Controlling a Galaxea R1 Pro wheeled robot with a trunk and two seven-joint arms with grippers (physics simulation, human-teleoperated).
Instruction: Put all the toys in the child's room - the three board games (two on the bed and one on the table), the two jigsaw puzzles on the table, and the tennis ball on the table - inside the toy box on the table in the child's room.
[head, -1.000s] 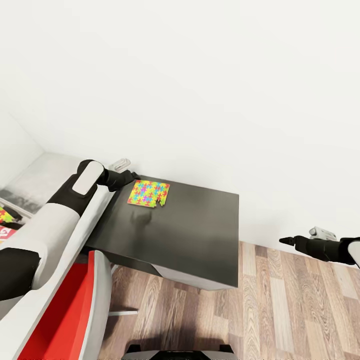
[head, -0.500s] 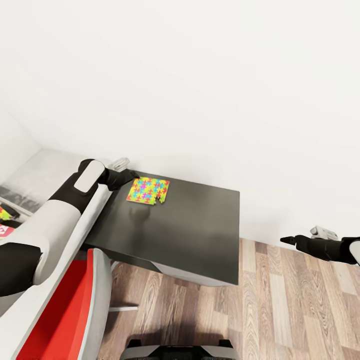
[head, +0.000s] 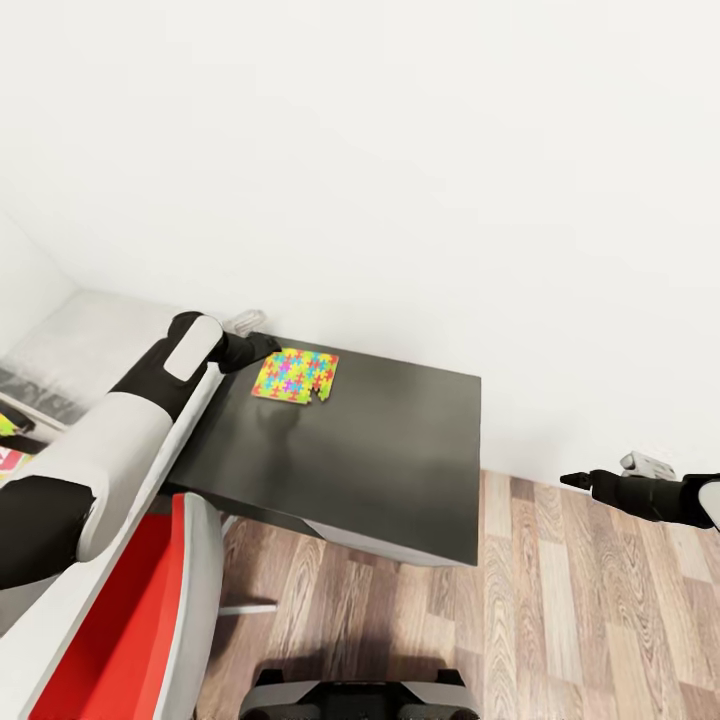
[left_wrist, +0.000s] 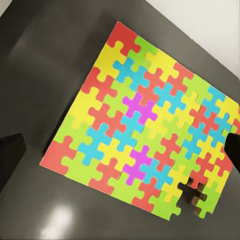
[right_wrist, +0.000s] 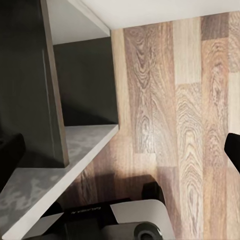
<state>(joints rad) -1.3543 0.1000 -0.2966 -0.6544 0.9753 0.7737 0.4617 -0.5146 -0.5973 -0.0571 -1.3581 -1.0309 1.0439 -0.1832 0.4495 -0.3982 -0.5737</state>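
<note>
From where I stand, one jigsaw puzzle (head: 296, 376) lies flat on the dark wing of the table (head: 400, 460), near its far corner by the white wall (head: 400, 180), at about 11 o'clock of the head view. One piece is missing along the puzzle's near edge, leaving a small notch.

The left gripper (head: 262, 345) hangs just above the puzzle's far left corner. In the left wrist view the puzzle (left_wrist: 145, 130) lies between the two dark fingertips (left_wrist: 11, 154), which stand wide apart at either side and have hold of nothing.

The right gripper (head: 572, 481) is out at 3 o'clock over the wooden floor (head: 560, 620), well apart from the table. Its wrist view looks down at the floorboards (right_wrist: 185, 115) and the table's grey underside shelf (right_wrist: 55, 170), with dark fingertips (right_wrist: 10, 160) at both edges, spread wide and empty.

A red-seated chair (head: 150, 620) stands at 7 o'clock, tucked against the pale part of the table. At the far left edge, around 9 o'clock, slivers of printed things show, too cut off to name.
</note>
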